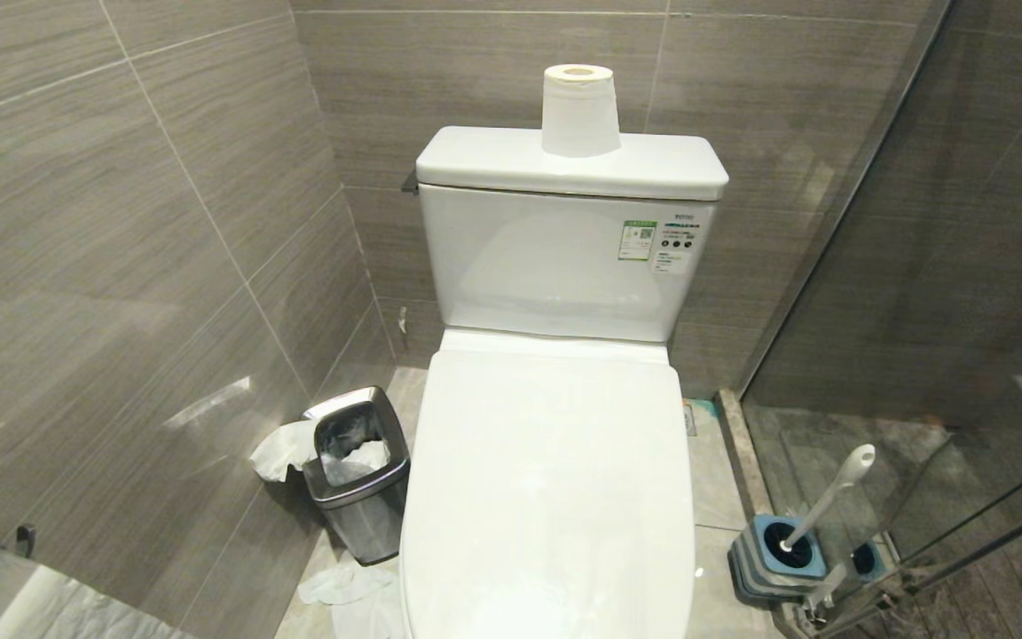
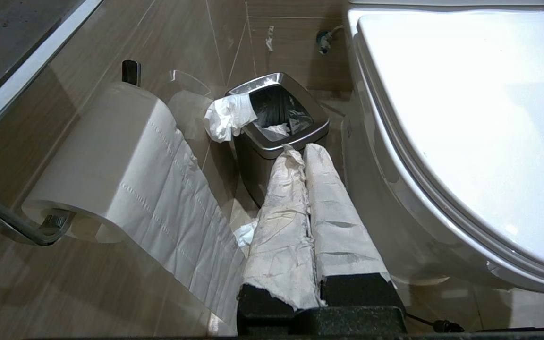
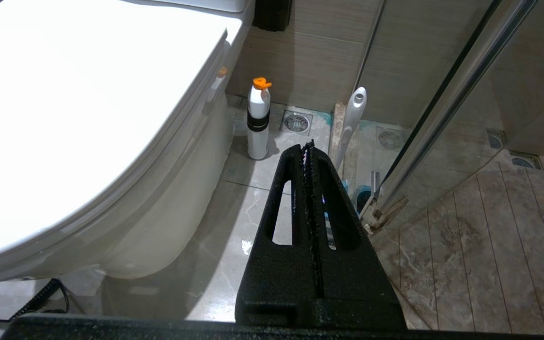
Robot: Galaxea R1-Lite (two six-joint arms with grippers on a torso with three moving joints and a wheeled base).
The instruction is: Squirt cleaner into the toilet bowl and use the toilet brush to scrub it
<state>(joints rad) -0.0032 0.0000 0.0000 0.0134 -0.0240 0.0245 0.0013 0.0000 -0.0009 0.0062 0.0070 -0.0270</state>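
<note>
- White porcelain fills the centre of my head view: the toilet bowl (image 1: 546,479) with its lid down, the tank (image 1: 564,257) above it carrying a green-white sticker (image 1: 637,240), and a toilet paper roll (image 1: 578,108) standing upright on the tank top.
- At lower right of that view, the toilet brush (image 1: 830,497) leans in its square blue-grey holder (image 1: 777,555) on the floor, the white handle tilting up and to the right — just beside the glass shower partition (image 1: 963,266).
- At lower left, a small steel bin (image 1: 358,470) sits close to the bowl, tissue (image 1: 282,451) hanging over its rim and more lying on the floor below it.
- Neither arm shows in my head view.
- In the left wrist view, the left gripper (image 2: 300,148) points toward the bin; its fingers are wrapped in white paper and pressed together with nothing between them. A wall-mounted paper roll (image 2: 111,156) trails a long sheet on the left of that frame.
- In the right wrist view, the right gripper (image 3: 309,144) is black, jaws closed on nothing — a thin seam only. Beyond its tips I see a white bottle with an orange cap (image 3: 258,118) upright beside the bowl's base, a floor drain (image 3: 296,123), and the brush handle right of the tips.
</note>
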